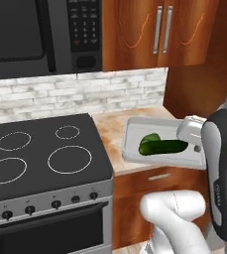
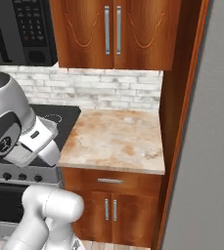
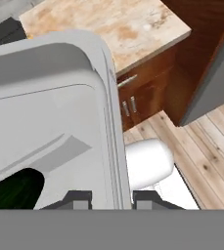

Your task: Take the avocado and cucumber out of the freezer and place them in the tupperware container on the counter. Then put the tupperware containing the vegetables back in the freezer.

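Note:
The tupperware container [image 1: 135, 130] is a pale grey tray hanging level past the front edge of the counter [image 1: 110, 130]. In it lies the dark green cucumber [image 1: 172, 147], with a brighter green lump, the avocado [image 1: 148, 140], at its left end. My gripper [image 1: 195, 144] is shut on the tray's right rim. In the hand view the rim of the container [image 3: 59, 112] runs between my gripper's [image 3: 112, 200] two tips, and a dark green piece of the cucumber [image 3: 15, 193] shows at the lower left. The freezer [image 2: 206, 146] is the grey wall at the right, past a wood panel.
A black stove top [image 1: 40, 154] with knobs lies left of the counter [image 2: 118, 136], with a black microwave [image 1: 40, 34] above it. Wood wall cabinets [image 2: 113, 34] hang over the counter. Base cabinets [image 3: 143, 93] and a plank floor [image 3: 201, 161] lie below.

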